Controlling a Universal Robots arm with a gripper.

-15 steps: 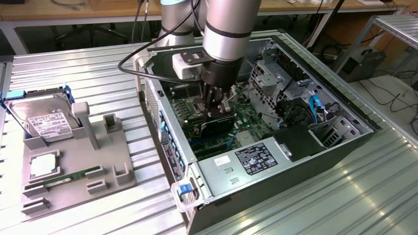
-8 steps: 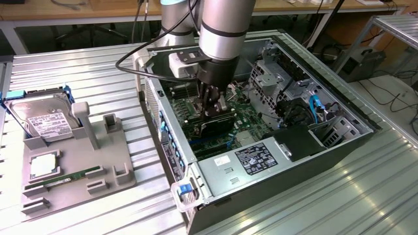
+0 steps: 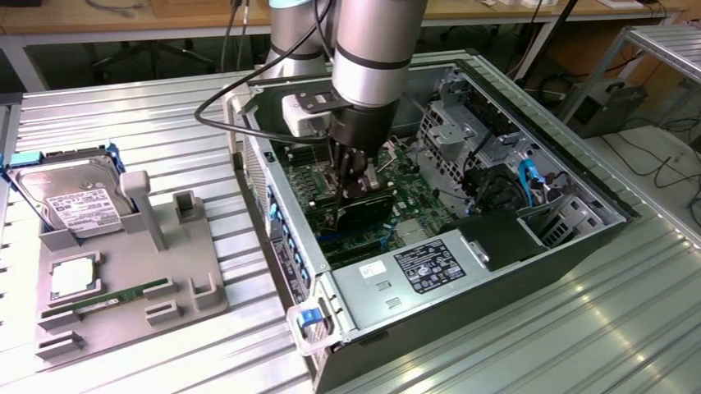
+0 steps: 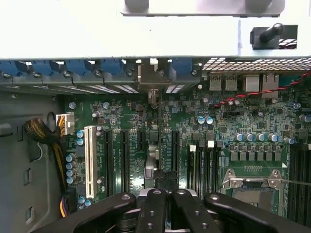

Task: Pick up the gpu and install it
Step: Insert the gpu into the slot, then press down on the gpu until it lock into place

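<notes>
We saw the end effector (image 3: 359, 190) lowered deep inside the open computer case (image 3: 570, 176), clenched on the gpu (image 3: 365, 212), a slim black card held on edge directly beneath the fingers and just over the motherboard (image 3: 411, 201).

Risks as we judged them:
- Card misaligned with its slot: in the wrist view the gpu (image 4: 158, 145) appeared edge-on as a thin line running away from the fingers (image 4: 155, 208) among several parallel expansion slots (image 4: 124, 155). A small sideways offset would have put it on the slot wall or in a neighbouring slot, and pushing down then could have bent contacts or stressed the board.
- Silver bracket at the far end from the fingers, near the blue latches (image 4: 104, 67) on the rear wall: it could have snagged there and tilted the card, leaving it half seated.
- Grip slip: narrow edge hold, so the card could have rotated under insertion force.
- Cables beside the arm (image 3: 367, 57) might have caught on the case rim.

Pose: the arm came in from above, wrist vertical, pointing straight down, fingers closed together around the card's upper edge. We could not tell whether the card already touched the slot.

Well apart, outside the case, the hard drive (image 3: 77, 205) and the green memory stick (image 3: 110, 297) sat in a grey fixture (image 3: 192, 279) on the ribbed metal surface (image 3: 570, 328).
</notes>
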